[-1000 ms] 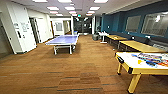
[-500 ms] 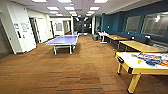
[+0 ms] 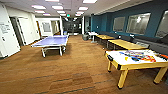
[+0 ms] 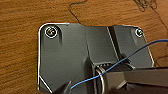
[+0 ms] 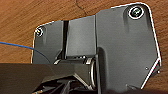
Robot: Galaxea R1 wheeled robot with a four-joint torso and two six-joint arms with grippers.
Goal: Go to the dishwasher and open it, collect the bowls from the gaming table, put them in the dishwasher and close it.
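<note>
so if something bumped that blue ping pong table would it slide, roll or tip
Probably roll a little rather than tip: the blue ping pong table seems to stand on small wheels, though they are too blurred to confirm. Its wide, low top suggests it is stable and fairly heavy. The brown carpeted floor would likely slow any rolling.

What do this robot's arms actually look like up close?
In both wrist views you see a wide dark grey plate with rounded corners, a pale edge and round ringed fittings at its corners. A dark jointed bar runs beside it, and a thin blue cable trails across.
</note>
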